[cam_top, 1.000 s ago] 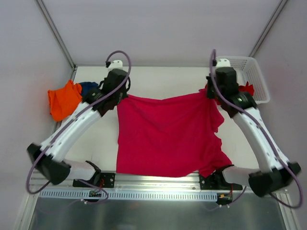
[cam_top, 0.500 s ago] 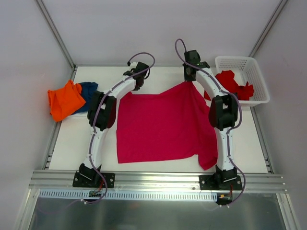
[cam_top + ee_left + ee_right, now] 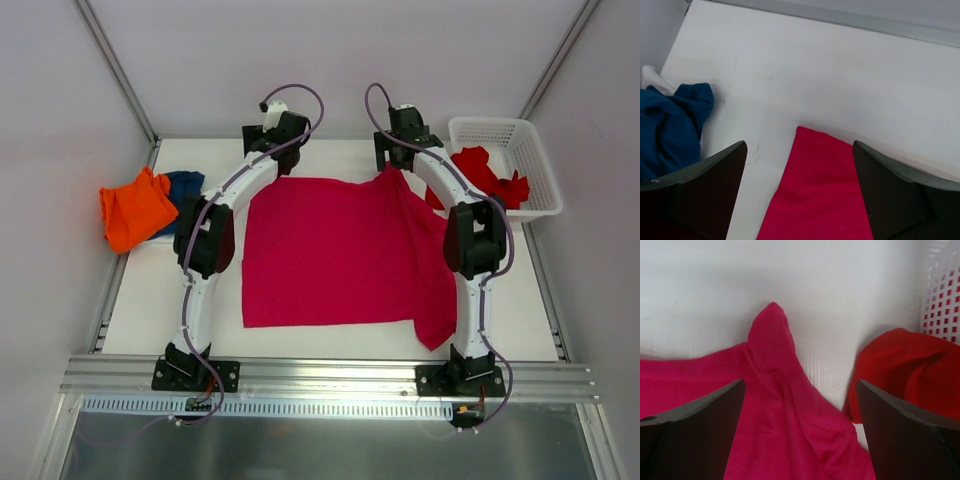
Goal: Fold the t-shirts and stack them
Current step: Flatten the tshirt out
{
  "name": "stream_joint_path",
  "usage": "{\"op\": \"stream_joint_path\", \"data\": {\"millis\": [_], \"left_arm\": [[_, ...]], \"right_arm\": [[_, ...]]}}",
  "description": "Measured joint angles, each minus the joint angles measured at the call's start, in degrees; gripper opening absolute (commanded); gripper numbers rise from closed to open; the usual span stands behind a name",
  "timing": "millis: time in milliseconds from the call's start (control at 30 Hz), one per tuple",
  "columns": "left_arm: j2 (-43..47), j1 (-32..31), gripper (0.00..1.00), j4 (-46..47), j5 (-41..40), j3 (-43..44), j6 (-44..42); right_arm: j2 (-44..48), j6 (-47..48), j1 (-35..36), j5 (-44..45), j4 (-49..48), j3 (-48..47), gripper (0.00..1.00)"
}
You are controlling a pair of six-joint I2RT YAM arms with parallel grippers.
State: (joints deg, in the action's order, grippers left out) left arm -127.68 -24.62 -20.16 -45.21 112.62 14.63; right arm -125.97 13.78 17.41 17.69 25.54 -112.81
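A magenta cotton t-shirt (image 3: 340, 250) lies spread almost flat on the white counter (image 3: 150, 290), its near right sleeve rumpled. The overhead view shows both arms reaching to its far edge, but not how their fingers stand. The wrist views do. The left end effector (image 3: 799, 144) is spread wide, with the shirt's far left corner lying loose on the counter between its fingers. The right end effector (image 3: 800, 382) is equally wide apart over a raised peak of cloth, gripping nothing. A crumpled orange shirt (image 3: 130, 208) and a blue shirt (image 3: 670, 125) sit at the left edge. A red shirt (image 3: 480, 165) spills from the white mesh plastic basket (image 3: 500, 122) at far right.
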Motion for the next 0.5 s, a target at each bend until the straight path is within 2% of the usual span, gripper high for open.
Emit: {"op": "stream_joint_path", "data": {"millis": [133, 233, 267, 333, 367, 400, 433, 467, 500], "left_arm": [[7.5, -1.3, 0.62, 1.9, -0.1, -5.9, -0.5], [13.5, -2.9, 0.49, 2.7, 1.6, -12.6, 0.2], [15.4, -3.8, 0.39, 3.0, 2.5, -15.2, 0.9], [19.0, -5.6, 0.30, 3.1, 5.3, -21.4, 2.6], [20.5, -6.7, 0.19, 3.0, 6.8, -24.3, 3.3], [21.8, -7.9, 0.14, 2.9, 8.8, -27.4, 4.5], [22.8, -9.2, 0.11, 2.4, 10.8, -29.8, 5.2], [23.6, -10.8, 0.03, 1.6, 13.2, -32.6, 6.2], [23.9, -12.0, 0.00, 1.1, 15.1, -34.2, 7.2]], "right_arm": [[5.2, -0.3, 0.0, 1.1, 0.9, 2.5, 0.96], [9.1, -1.4, 0.0, 2.5, 1.3, 4.8, 0.94], [10.6, -1.9, 0.0, 3.0, 1.9, 6.1, 0.93], [13.4, -3.5, 0.0, 3.6, 3.2, 9.4, 0.92], [15.0, -4.3, 0.0, 3.7, 3.8, 11.5, 0.92], [16.8, -5.3, 0.0, 3.6, 4.1, 14.4, 0.90], [18.6, -6.3, 0.0, 3.5, 4.9, 17.3, 0.86], [20.5, -7.1, 0.0, 3.3, 5.7, 20.1, 0.82], [22.3, -7.9, 0.0, 2.9, 6.5, 22.7, 0.72]]}}
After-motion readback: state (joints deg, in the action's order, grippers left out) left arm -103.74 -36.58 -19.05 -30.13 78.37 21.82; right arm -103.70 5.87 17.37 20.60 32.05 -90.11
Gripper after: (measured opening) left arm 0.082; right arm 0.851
